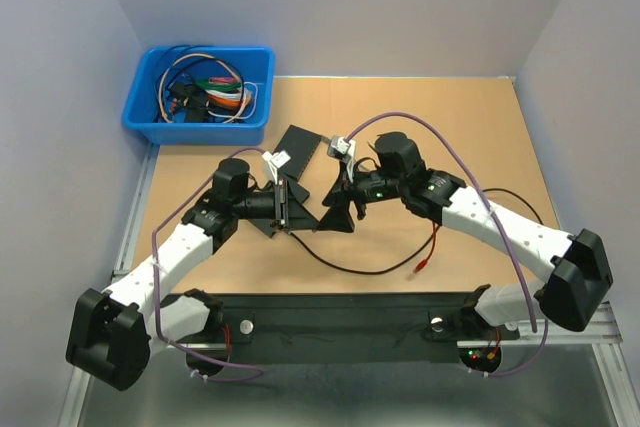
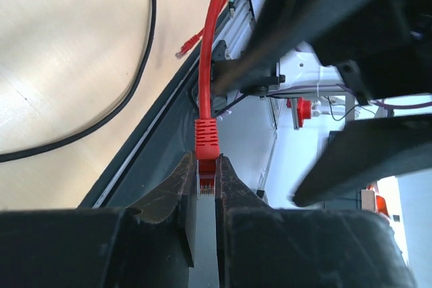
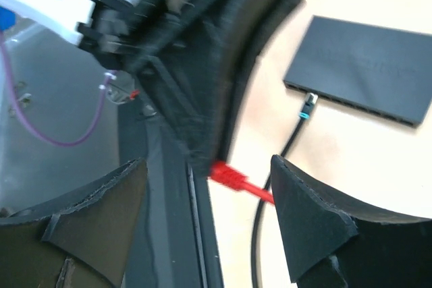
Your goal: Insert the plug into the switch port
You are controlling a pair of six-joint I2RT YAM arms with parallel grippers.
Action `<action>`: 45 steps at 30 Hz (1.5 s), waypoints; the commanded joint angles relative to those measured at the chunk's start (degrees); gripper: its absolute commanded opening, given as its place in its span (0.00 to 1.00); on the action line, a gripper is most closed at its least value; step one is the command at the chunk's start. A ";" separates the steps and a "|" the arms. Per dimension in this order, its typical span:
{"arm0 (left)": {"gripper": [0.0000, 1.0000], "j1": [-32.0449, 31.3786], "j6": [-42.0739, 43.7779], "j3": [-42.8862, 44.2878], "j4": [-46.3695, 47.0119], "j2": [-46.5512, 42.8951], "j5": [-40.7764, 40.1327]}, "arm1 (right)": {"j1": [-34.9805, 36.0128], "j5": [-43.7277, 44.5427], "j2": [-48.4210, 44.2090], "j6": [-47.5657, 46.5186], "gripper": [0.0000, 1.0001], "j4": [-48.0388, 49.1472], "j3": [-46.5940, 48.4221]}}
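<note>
Left end effector (image 2: 206, 170) pinching red plug (image 2: 206, 141), right end effector (image 3: 208, 166) wide (apparently empty)

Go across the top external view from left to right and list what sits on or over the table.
blue bin → black switch → right gripper → loose red cable end

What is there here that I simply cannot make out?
Right wrist view: the switch's ports, too small and blurred.
Left wrist view: the red plug's sides, covered by the left pincer's jaws; the switch, out of frame.
Top view: the plug, hidden by that pincer; cables in the blue bin, too tangled.
</note>
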 commanded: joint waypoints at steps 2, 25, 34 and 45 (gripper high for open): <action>0.00 0.14 0.57 1.51 0.23 -3.19 1.63 | 1.60 5.35 1.09 -3.01 0.79 0.25 2.60; 0.00 4.36 2.06 6.61 -4.51 -5.03 1.10 | 4.25 7.48 2.50 -5.48 0.58 -3.62 0.49; 0.00 6.03 1.80 7.84 -5.66 -5.39 2.59 | 5.56 8.53 4.87 -6.54 0.64 -5.82 1.63; 0.00 6.73 -0.57 8.81 -4.86 -5.65 4.26 | 7.23 13.54 7.59 -7.77 0.46 -7.58 2.68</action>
